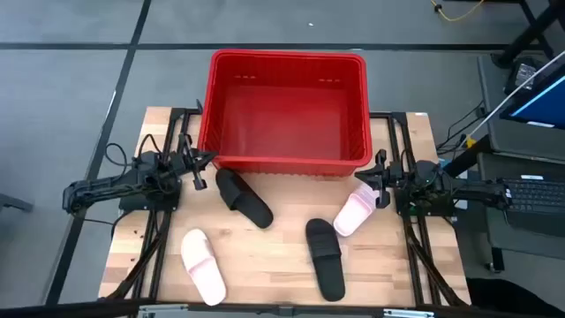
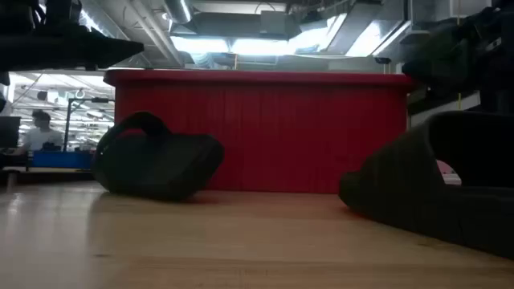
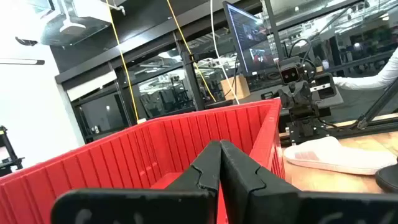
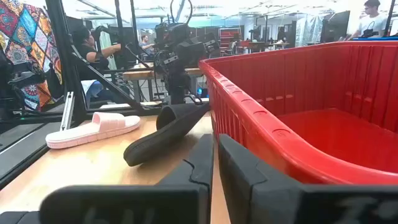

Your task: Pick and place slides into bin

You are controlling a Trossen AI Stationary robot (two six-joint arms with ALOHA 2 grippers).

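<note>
From table height, the black slide [image 2: 450, 189] on the right was cut off at the frame edge and hid most of a pink one behind it. The red bin [image 1: 287, 110] stood at the table's far edge, nothing in it. All four slides lay on the wood in front: black [image 1: 244, 198] leaning on the bin wall, black [image 1: 326, 258], pink [image 1: 355, 211], pink [image 1: 203, 266]. Left gripper [image 1: 196, 164] hovered near the bin's left corner, jaws closed and holding nothing. Right gripper [image 1: 378, 181] sat beside the pink slide, jaws nearly together, gripping nothing.
</note>
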